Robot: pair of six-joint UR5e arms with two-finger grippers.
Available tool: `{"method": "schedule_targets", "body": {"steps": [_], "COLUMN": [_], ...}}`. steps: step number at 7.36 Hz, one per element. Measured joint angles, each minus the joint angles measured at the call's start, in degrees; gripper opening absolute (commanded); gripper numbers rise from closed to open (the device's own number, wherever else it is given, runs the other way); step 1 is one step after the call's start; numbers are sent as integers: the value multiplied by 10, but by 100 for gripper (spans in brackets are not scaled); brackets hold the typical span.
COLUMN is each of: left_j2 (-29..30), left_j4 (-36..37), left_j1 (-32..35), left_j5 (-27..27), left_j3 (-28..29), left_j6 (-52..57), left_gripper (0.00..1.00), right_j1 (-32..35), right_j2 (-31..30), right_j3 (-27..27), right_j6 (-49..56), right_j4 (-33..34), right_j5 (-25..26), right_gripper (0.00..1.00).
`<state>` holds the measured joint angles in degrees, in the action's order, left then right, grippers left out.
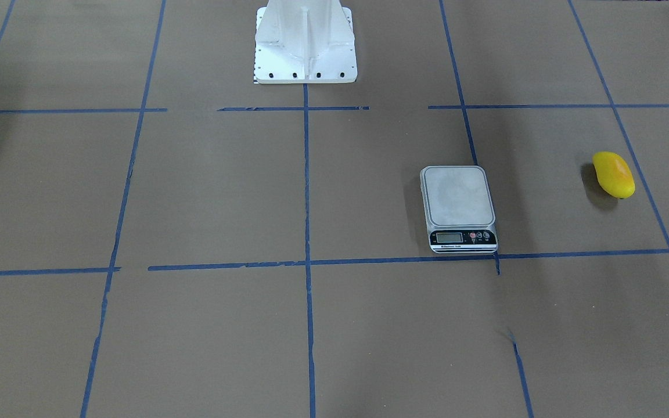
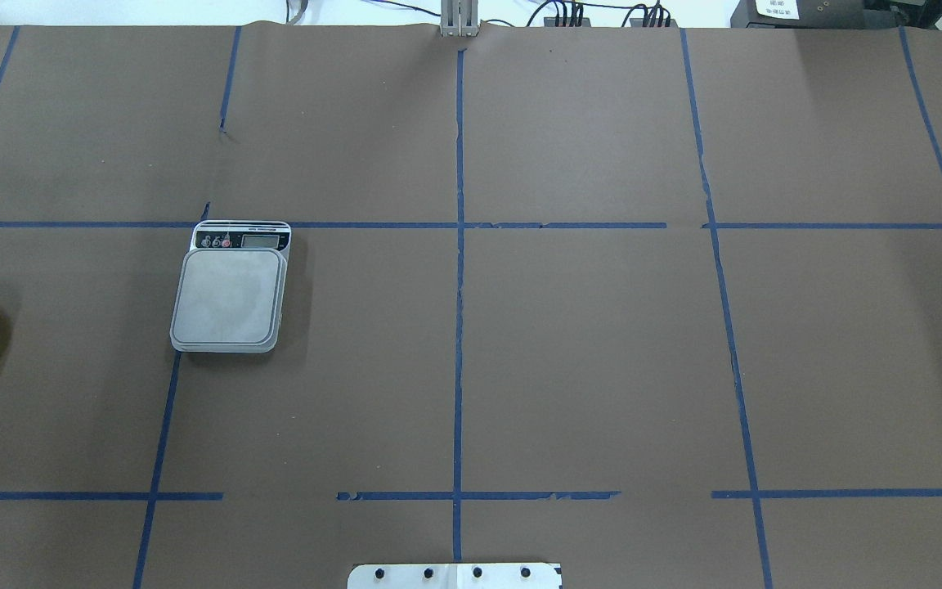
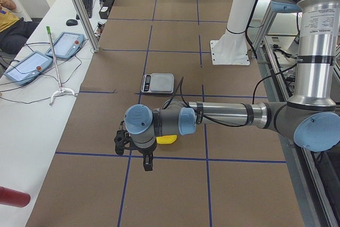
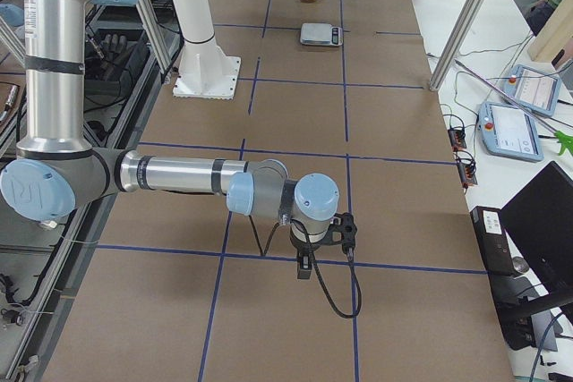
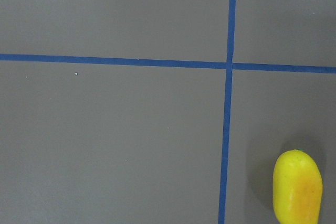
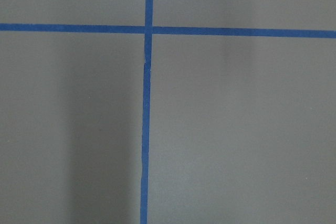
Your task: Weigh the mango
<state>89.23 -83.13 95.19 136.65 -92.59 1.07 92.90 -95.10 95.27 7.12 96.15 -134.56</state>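
Plainly glossy yellow, orange-blushed mango (image 1: 614, 174)

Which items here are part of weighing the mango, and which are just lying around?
Job:
mango
scale, platform bare

Lying about:
teach pendants
red cylinder
both on the side bench

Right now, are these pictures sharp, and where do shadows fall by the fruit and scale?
Front-facing view: sharp; the mango throws a dark shadow to its picture-left, and the scale shows a cloudy sheen on its platform. Overhead view: the left edge crops the mango, shadow on its right. Right wrist view: a soft dim band down the left.
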Motion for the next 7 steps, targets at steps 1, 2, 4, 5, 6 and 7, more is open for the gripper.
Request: {"method": "schedule_targets", "body": {"steps": [1, 2, 4, 5, 6, 7], "left_j2": [-1, 0, 2, 2, 2, 1], "left_j4": [0, -2, -5, -6, -7, -7], "left_j1": [0, 0, -2, -2, -3, -3], "left_j5": [0, -1, -2, -3, -3, -3], "left_j3": [-1, 1, 0, -1, -1, -2], "left_j6": [-2, -2, -2, -1, -1, -1], "left_gripper": [100, 100, 100, 100, 100, 100], "right_j1": [0, 0, 0, 0, 0, 0], "right_j2": [0, 0, 0, 0, 0, 0], "right_j3": [0, 0, 0, 0, 0, 0], "right_j6": [0, 0, 0, 0, 0, 0], "right_j4": [0, 0, 0, 0, 0, 0], "right_j5": [0, 0, 0, 0, 0, 0], "right_gripper": [100, 100, 100, 100, 100, 100]}}
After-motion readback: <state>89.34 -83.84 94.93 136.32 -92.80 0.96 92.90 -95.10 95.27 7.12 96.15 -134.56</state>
